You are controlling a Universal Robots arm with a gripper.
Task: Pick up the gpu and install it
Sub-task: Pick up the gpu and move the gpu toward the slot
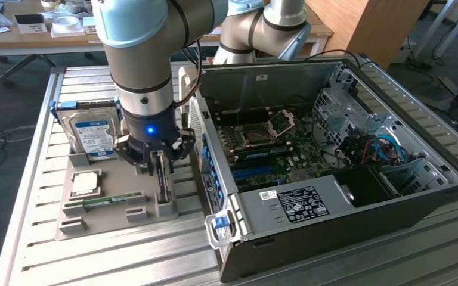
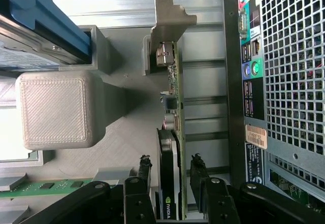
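The gpu stands on edge in a slot of the grey holder tray, just beside the open computer case. In the wrist view the gpu is a green board with a black cooler, and its pale metal bracket is at the far end. My gripper hangs straight down over the card. My gripper straddles the card, with one black finger on each side. A thin gap shows between each finger and the card, so the jaws stand open around it.
On the same tray are a silver hard drive with a blue-white label, a processor and a green memory stick. The case lies on its side with the motherboard exposed. Its rear panel is close beside the card.
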